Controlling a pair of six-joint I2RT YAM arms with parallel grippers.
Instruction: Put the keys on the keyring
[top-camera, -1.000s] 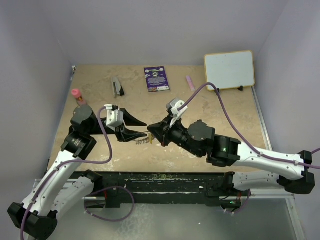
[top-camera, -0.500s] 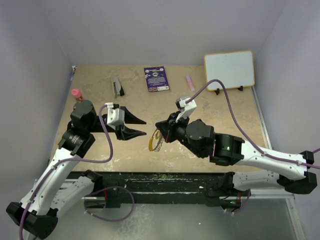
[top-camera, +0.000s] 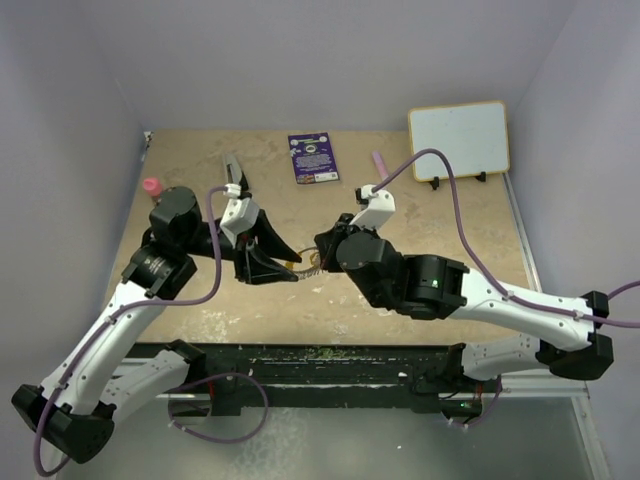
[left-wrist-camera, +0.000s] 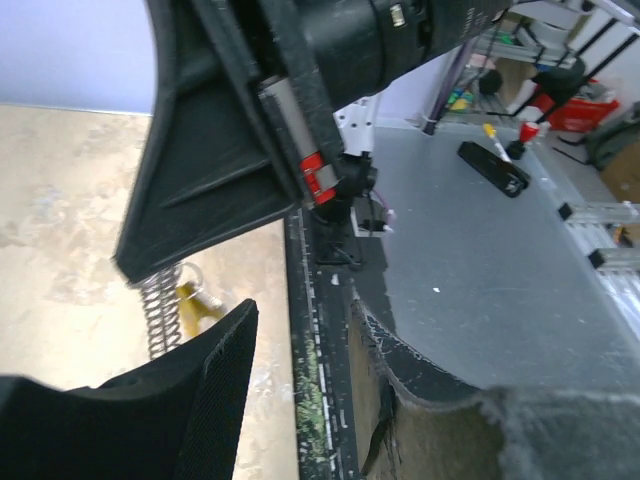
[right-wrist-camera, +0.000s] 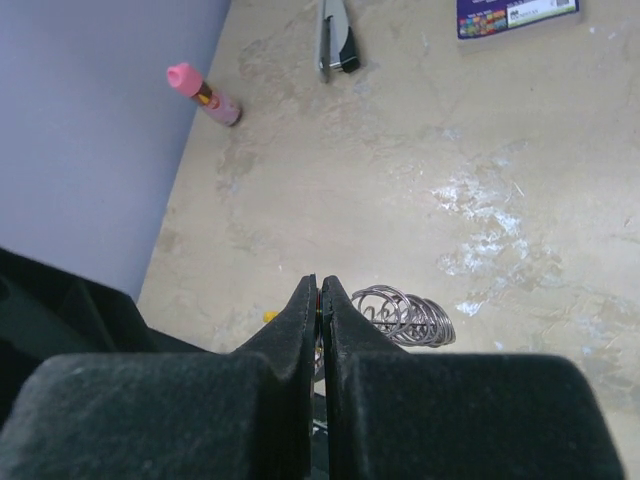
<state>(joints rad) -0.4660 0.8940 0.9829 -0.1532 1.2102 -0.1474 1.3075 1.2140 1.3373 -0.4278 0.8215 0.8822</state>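
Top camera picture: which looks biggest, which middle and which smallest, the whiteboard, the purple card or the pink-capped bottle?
Largest: the whiteboard.
Middle: the purple card.
Smallest: the pink-capped bottle.

no legible text, purple card (top-camera: 313, 158) print blurred

White shells, black joints, purple cable (top-camera: 431, 153) on left arm (top-camera: 100, 340), right arm (top-camera: 520, 305); left tool (top-camera: 292, 266), right tool (top-camera: 322, 248) black.
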